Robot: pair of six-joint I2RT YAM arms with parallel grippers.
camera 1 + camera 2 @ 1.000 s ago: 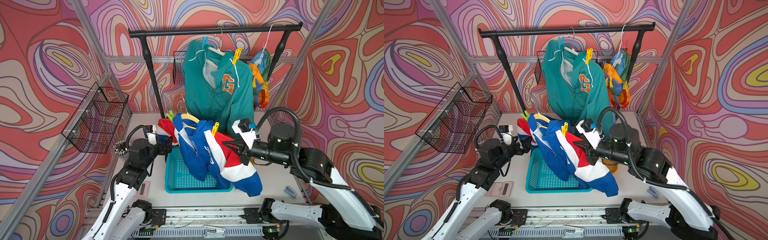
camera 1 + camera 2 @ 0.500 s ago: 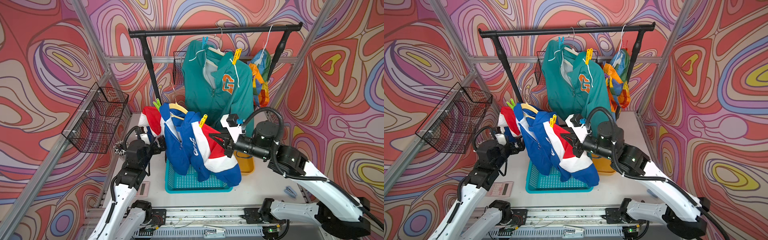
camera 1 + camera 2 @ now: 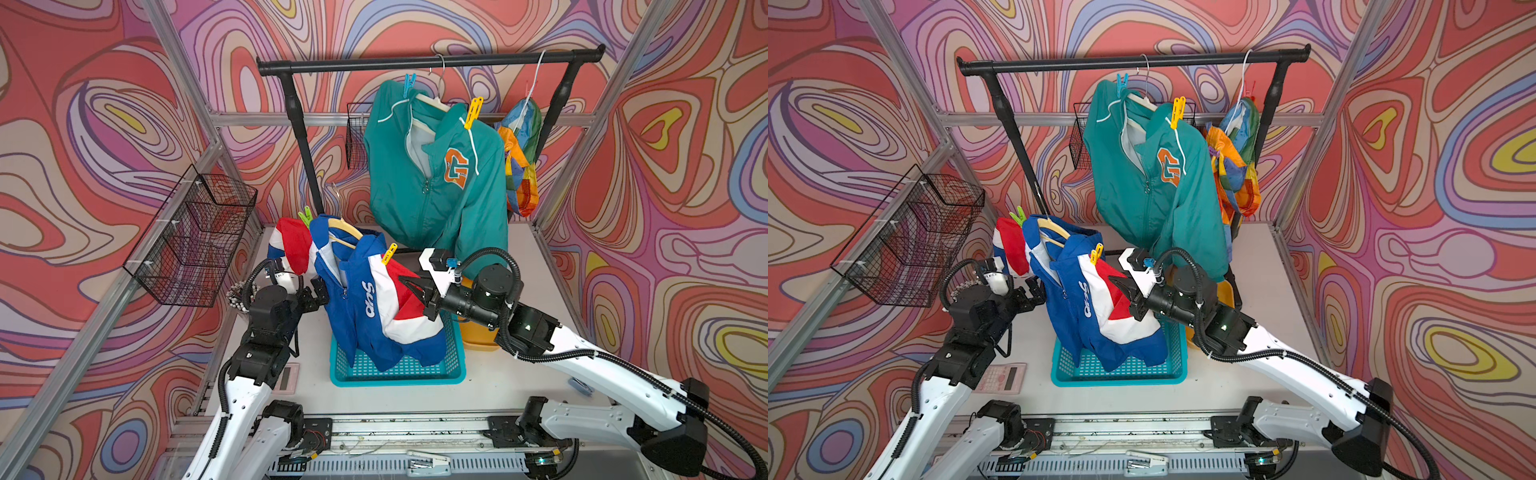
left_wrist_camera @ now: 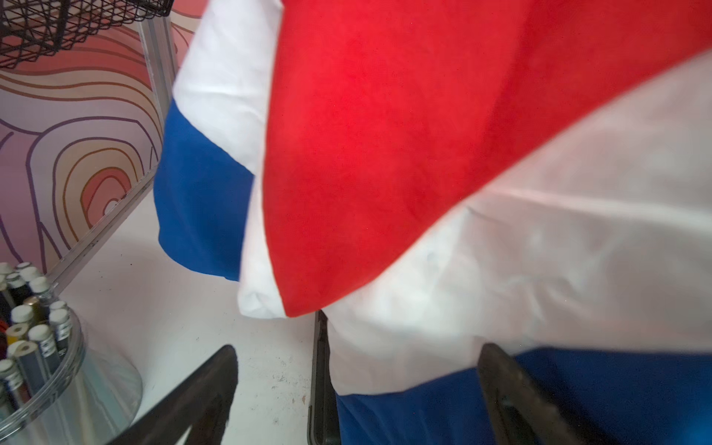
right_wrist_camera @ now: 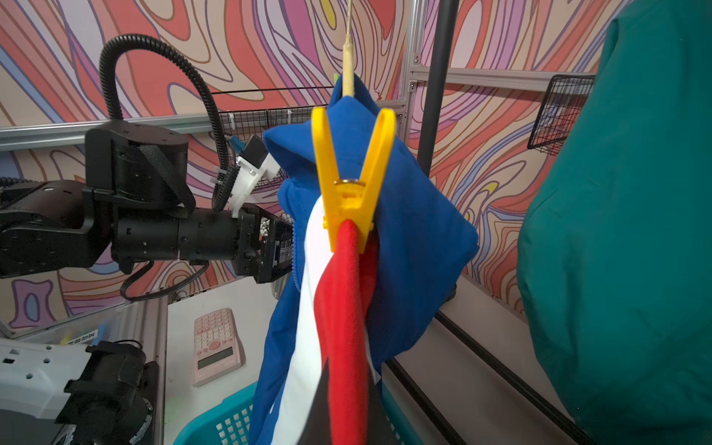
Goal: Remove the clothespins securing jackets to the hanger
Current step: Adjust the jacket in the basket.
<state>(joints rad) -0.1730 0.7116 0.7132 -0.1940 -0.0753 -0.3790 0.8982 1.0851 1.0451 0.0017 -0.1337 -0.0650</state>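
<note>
Swirl-patterned walls [image 3: 104, 104], white table [image 3: 498, 382] | my right gripper [image 3: 409, 284] clamps blue jacket [image 3: 365, 307] | my left gripper [image 3: 320, 291] gapes empty at jacket's 9 o'clock | yellow clothespin [image 5: 352, 181] at 11 o'clock of that clamp | step: unpinning; next: left squeezes its tails

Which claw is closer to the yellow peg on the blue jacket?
Right. The right gripper pinches the blue jacket just below the yellow clothespin; the open left gripper is at the jacket's opposite edge, farther away.

You see soft matt cloth on the blue jacket [image 3: 353, 270], smooth glossy plastic on the yellow clothespin [image 5: 352, 192], a pale wood-like hanger [image 3: 345, 225], and thin black metal in the wire basket [image 3: 195, 237].
</note>
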